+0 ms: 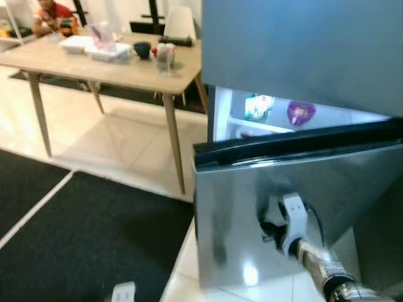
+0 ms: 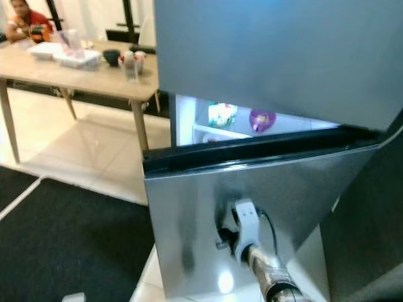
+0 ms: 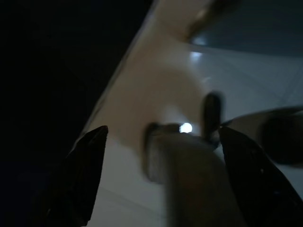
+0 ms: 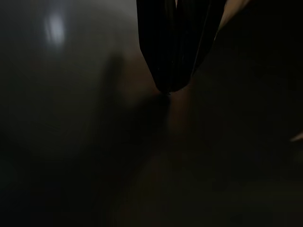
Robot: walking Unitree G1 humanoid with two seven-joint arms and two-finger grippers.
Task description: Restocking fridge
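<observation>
A: Where is the fridge door (image 1: 252, 207) standing?

B: Lower right of the head views, swung partly ajar. Above its dark top edge the lit fridge interior (image 2: 252, 126) shows a purple bowl (image 1: 300, 113) and a green-labelled pack (image 1: 258, 107) on a shelf.

A: And the right gripper (image 4: 173, 71)?

B: Pressed against the steel face of the door at lower centre-right, its fingers drawn together into one point. The left gripper (image 3: 161, 156) hangs low over pale floor tiles (image 3: 156, 80), fingers spread wide, idle.

A: How will that door handle?

B: I'd judge it stiff, fairly heavy, and slick: polished steel gives closed fingers little purchase. Hooking its free side edge looks surer than pushing on the flat face.

A: Supplies?

B: The wooden table (image 1: 75, 66) at upper left carries containers (image 1: 101, 47), well apart from the fridge.
</observation>
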